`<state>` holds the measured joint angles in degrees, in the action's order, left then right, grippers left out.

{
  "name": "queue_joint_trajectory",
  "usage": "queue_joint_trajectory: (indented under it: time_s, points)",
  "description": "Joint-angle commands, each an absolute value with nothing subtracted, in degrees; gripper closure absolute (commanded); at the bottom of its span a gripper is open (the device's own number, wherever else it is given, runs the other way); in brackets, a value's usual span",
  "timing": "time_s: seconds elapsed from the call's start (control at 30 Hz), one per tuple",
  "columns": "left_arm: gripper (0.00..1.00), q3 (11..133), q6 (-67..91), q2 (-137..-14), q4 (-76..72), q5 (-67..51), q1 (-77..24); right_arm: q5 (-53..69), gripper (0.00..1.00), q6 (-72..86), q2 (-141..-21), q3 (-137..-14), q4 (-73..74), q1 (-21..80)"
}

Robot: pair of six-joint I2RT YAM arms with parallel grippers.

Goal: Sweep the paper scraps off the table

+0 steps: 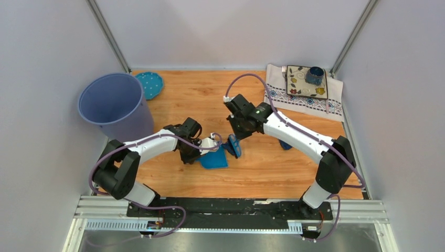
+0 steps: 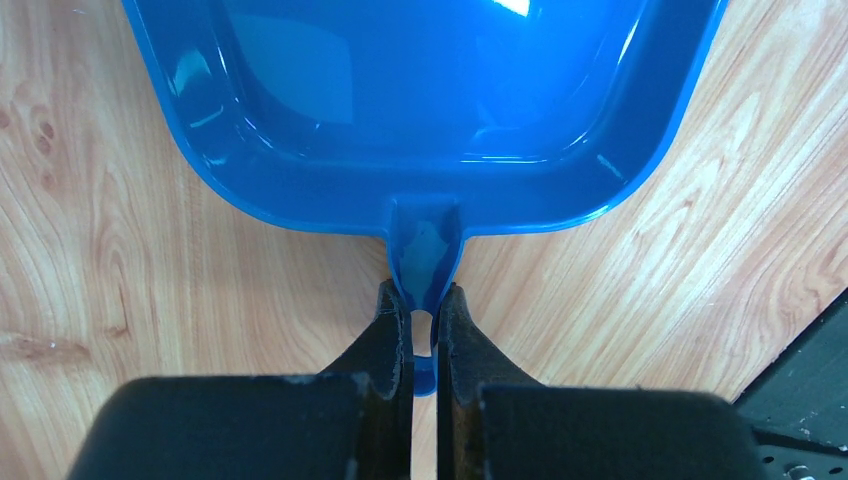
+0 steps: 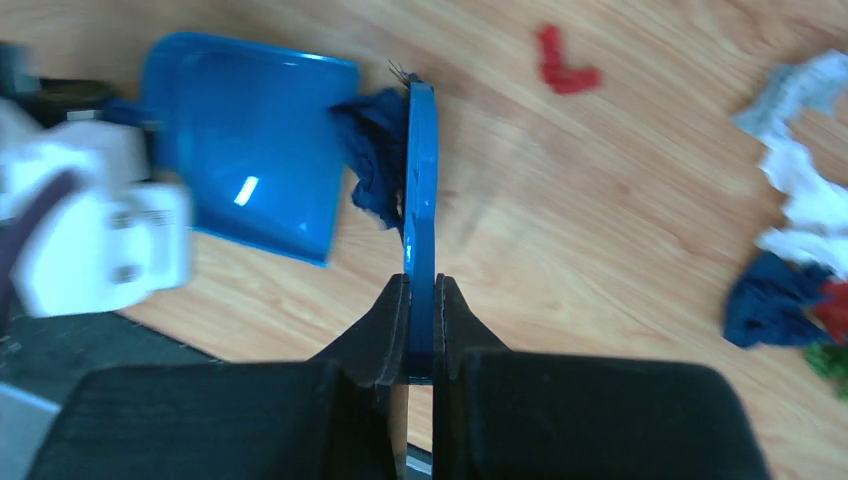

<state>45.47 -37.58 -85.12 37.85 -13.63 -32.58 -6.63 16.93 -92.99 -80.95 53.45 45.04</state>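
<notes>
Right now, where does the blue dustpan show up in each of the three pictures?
Top external: the dustpan sits mid-table, near the picture's centre.
Left wrist: the dustpan fills the top, handle gripped by the left pincer.
Right wrist: the dustpan is upper left, beside the blue brush the right pincer holds.
Shared landmark: the wood-grain table.

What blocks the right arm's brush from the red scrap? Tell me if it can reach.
Probably yes. The right pincer is shut on the brush, and only bare table lies between it and the red scrap; the dustpan sits on the brush's other side.
</notes>
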Motion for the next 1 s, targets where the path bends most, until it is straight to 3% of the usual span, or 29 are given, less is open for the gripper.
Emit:
queue_joint_trajectory:
  time_s: [0.0,0.37,0.6,0.73,0.97]
  points:
    - [1.0,45.88,-36.83,-86.04,36.92,-12.41,-32.43,-1.49,1.0,18.46,-93.6,-85.95,46.24,49.39]
    - [1.0,43.68,-35.51,-81.83,35.42,-11.34,-31.11,1.94,1.0,19.24,-87.54,-86.57,45.17,50.71]
    - [1.0,43.68,-34.9,-82.35,35.77,-11.34,-30.85,-11.07,1.0,17.06,-82.35,-87.71,49.57,44.31]
    - [1.0,44.91,-34.1,-83.75,36.47,-11.51,-30.85,-12.99,1.0,9.42,-85.94,-88.41,49.31,36.76]
    - [1.0,48.95,-33.4,-87.1,38.41,-11.69,-30.94,-18.99,1.0,0.26,-100.87,-96.41,52.2,35.6]
